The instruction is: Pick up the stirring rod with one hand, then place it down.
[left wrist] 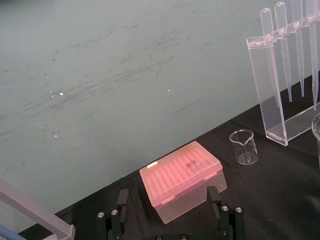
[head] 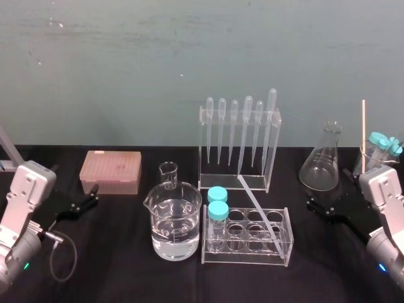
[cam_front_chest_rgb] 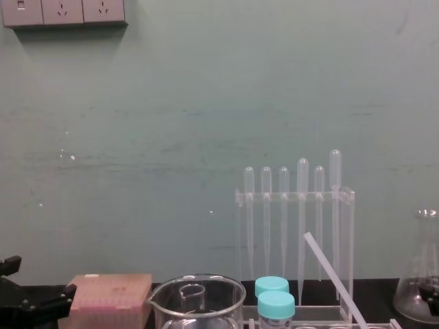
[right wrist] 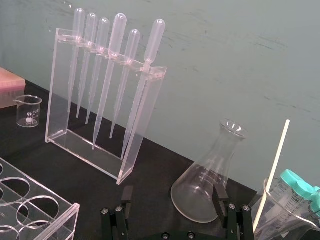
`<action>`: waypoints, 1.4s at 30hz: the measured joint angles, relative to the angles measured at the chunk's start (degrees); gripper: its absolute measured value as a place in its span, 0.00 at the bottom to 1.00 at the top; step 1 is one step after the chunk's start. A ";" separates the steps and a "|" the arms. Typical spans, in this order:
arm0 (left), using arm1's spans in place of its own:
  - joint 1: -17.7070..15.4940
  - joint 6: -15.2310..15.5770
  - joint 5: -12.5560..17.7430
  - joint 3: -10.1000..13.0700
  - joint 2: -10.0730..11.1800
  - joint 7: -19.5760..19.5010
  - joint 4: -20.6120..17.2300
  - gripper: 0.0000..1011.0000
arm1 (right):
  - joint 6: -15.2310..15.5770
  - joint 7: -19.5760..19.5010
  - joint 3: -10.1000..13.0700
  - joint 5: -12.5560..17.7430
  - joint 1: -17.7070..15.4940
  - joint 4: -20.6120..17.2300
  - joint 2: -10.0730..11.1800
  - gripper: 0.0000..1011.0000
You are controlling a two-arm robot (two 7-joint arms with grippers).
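Jaws spread on left gripper (left wrist: pixel 168 197), right gripper (right wrist: pixel 173 194) (both empty), stirring rod (head: pixel 261 214) leaning, top back-left.

The stirring rod (head: pixel 258 211) is seen translucent white; a pink tip box (head: pixel 110 172) at centre left, teal caps (head: pixel 218 210) at lower centre.

Light even and diffuse, moderately bright; source direction cannot tell. Pale teal wall (head: pixel 189 57) lit uniformly, few bright specks on it. Matte black tablecloth (head: pixel 126 271) soaks light, no distinct shadows on it. Soft highlights on large clear glass beaker (head: pixel 175 221) of water and clear conical glass flask (head: pixel 322 161). Long translucent-white stirring rod (head: pixel 259 210) reads bright against tablecloth.
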 joint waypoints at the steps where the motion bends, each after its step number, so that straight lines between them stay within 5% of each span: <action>1: 0.00 0.00 0.00 0.00 0.00 0.00 0.00 0.99 | 0.00 0.00 0.00 0.00 0.00 0.00 0.00 0.99; 42: 0.00 0.00 0.00 0.00 0.00 0.00 0.00 0.99 | 0.00 0.00 0.00 0.00 0.00 0.00 0.00 0.99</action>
